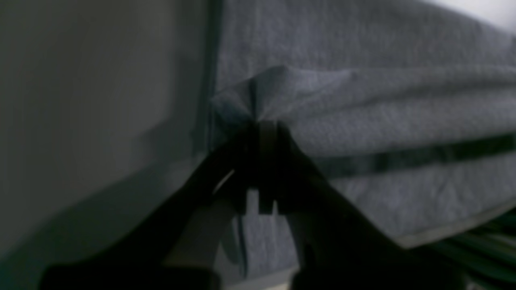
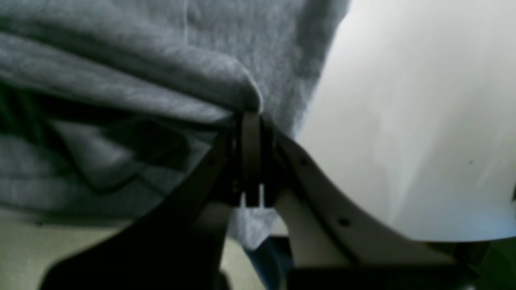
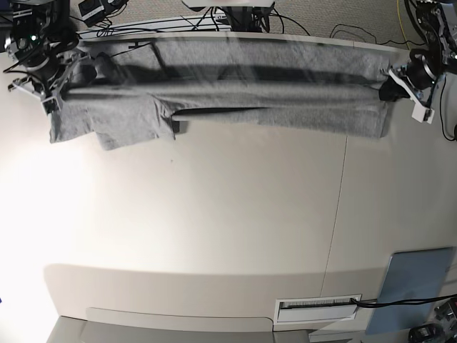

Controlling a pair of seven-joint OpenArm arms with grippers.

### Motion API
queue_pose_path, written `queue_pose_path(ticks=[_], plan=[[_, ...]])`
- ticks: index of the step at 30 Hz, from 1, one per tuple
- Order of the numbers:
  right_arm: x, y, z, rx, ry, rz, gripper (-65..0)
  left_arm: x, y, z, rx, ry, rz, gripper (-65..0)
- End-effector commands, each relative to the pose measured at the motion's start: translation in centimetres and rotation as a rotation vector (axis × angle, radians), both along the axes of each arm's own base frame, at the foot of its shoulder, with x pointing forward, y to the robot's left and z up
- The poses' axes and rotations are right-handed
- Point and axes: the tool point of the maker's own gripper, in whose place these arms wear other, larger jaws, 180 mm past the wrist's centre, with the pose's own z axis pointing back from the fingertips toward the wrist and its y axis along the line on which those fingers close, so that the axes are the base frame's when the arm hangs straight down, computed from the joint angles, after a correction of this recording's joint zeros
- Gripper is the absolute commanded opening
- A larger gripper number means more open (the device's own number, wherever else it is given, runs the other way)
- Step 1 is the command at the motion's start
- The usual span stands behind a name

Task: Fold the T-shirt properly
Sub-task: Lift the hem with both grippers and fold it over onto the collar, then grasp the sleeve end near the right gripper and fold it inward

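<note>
The heather-grey T-shirt (image 3: pixel 228 93) is stretched in a long band across the far part of the white table (image 3: pixel 214 214), plain side showing. My left gripper (image 3: pixel 389 84) is shut on the shirt's right end; in the left wrist view (image 1: pixel 264 123) its closed fingertips pinch a bunched fold of grey cloth (image 1: pixel 363 112). My right gripper (image 3: pixel 58 89) is shut on the shirt's left end near a sleeve; in the right wrist view (image 2: pixel 252 114) it clamps a rolled fold of cloth (image 2: pixel 141 80). Part of the shirt hangs below the held line. No lettering shows.
Cables and equipment (image 3: pixel 228 18) lie behind the table's far edge. A seam (image 3: pixel 341 207) runs down the table at right. A grey-blue pad (image 3: pixel 418 286) and a white slotted strip (image 3: pixel 318 307) sit at the near right corner.
</note>
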Motion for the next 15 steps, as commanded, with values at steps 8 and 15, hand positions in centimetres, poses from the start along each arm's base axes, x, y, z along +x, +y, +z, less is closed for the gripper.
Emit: queue_pose_path(ticks=[8, 15], plan=[[1.1, -0.7, 1.2, -0.045, -0.047, 0.028, -45.2, 1.9, 0.2, 2.3, 0.011, -0.133, -0.05, -31.3], [2.4, 0.1, 1.8, 0.009, -0.091, 0.022, -42.1, 2.8, 0.4, 3.0, 0.013, -0.169, -0.042, -24.0]])
